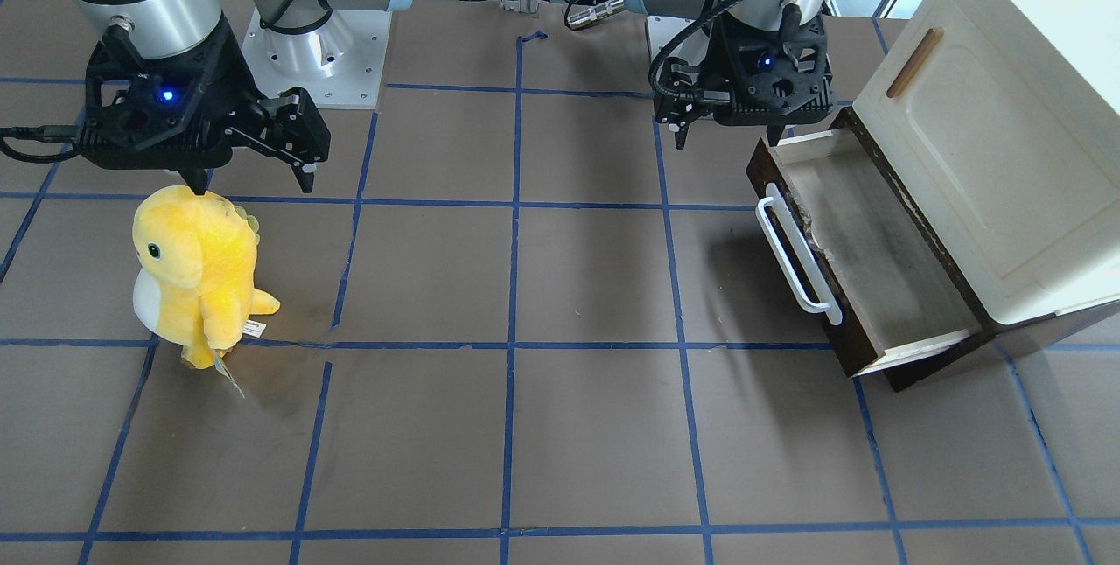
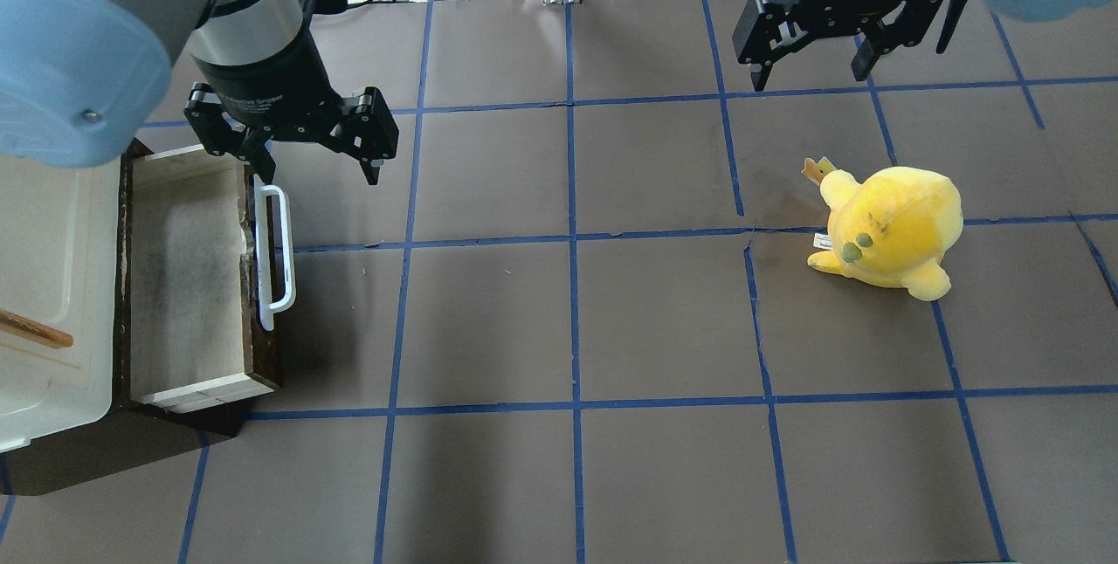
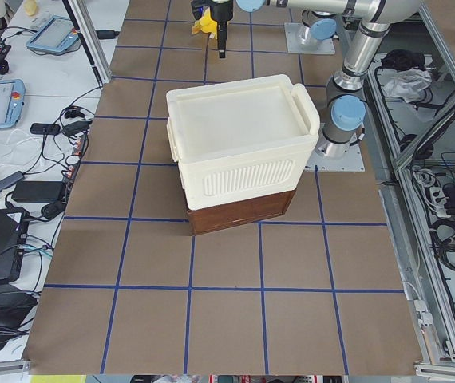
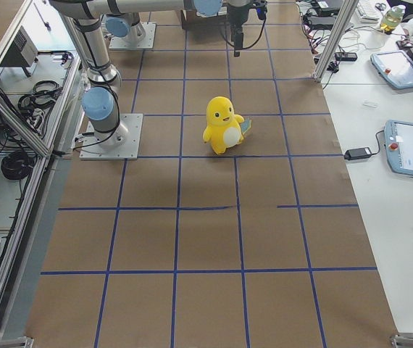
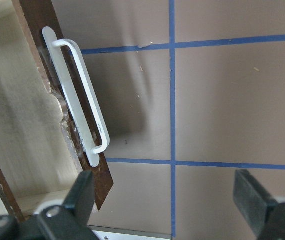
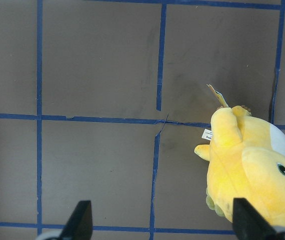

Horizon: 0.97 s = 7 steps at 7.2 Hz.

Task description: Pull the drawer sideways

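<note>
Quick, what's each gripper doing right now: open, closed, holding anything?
Left gripper: open, holding nothing, next to the drawer.
Right gripper: open, holding nothing.

In the overhead view, white lettering on the round black body of the right gripper (image 2: 808, 75) reads "2F Adaptive"; the rest of the line curves out of sight. The left gripper (image 2: 320, 169) carries a similar white line on its body. It is fainter and at an angle, and seems to end in "Gripper". The yellow stuffed toy (image 2: 891, 228) has a small white tag (image 6: 208, 134) with dark print too small to read.
</note>
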Each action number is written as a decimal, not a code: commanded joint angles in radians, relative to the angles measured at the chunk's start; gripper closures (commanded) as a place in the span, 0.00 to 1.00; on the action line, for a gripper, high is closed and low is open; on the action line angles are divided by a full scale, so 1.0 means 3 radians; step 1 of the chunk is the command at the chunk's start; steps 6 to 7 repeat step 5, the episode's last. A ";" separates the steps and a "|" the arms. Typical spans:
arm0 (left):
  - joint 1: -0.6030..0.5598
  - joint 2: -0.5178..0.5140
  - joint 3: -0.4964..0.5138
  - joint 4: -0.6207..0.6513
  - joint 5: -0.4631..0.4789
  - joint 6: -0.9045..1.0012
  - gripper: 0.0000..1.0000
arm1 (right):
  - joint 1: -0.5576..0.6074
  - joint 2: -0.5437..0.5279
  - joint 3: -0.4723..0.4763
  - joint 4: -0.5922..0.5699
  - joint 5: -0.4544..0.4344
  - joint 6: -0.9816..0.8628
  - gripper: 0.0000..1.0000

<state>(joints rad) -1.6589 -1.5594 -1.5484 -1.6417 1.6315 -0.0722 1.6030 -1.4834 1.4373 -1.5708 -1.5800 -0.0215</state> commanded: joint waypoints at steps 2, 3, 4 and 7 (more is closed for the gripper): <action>0.0201 0.0049 0.0038 -0.0004 -0.0202 0.0291 0.00 | 0.0000 0.0000 0.0000 0.0000 0.0000 0.0000 0.00; 0.0222 0.0049 0.0038 0.0001 -0.0212 0.0332 0.00 | 0.0000 0.0000 0.0000 0.0000 0.0000 0.0000 0.00; 0.0227 0.0049 0.0038 0.0001 -0.0207 0.0333 0.00 | 0.0000 0.0000 0.0000 0.0000 0.0000 0.0000 0.00; 0.0227 0.0049 0.0043 0.0001 -0.0212 0.0333 0.00 | 0.0000 0.0000 0.0000 0.0000 0.0000 0.0000 0.00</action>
